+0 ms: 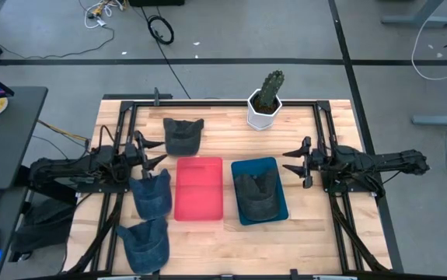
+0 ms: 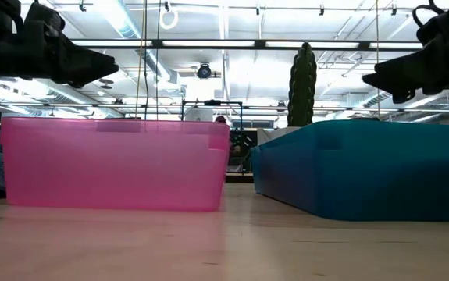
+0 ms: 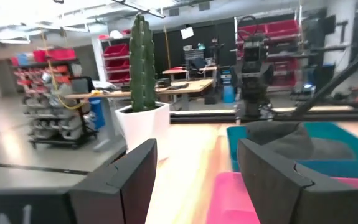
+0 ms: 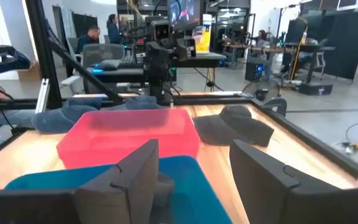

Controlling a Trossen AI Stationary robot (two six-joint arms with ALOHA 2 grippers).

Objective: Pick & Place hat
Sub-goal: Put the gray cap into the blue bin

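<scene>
Several caps lie on the wooden table. A dark grey cap [image 1: 256, 196] rests inside the teal bin [image 1: 281, 204], and another dark grey one [image 1: 183, 134] lies flat near the far edge. Two blue denim caps [image 1: 152, 194] [image 1: 144, 243] lie left of the pink bin [image 1: 200, 189]. My left gripper [image 1: 156, 152] hovers open above the table, between the far grey cap and the nearer denim cap. My right gripper [image 1: 295, 162] hovers open just right of the teal bin. In the right wrist view the grey cap [image 4: 238, 127] and pink bin [image 4: 132, 134] show ahead.
A cactus in a white pot [image 1: 266, 101] stands at the far edge, right of centre. Black rails [image 1: 223, 102] frame the table's far and side edges. Bare wood [image 1: 231, 245] lies along the near edge. People sit in the room beyond, in the right wrist view.
</scene>
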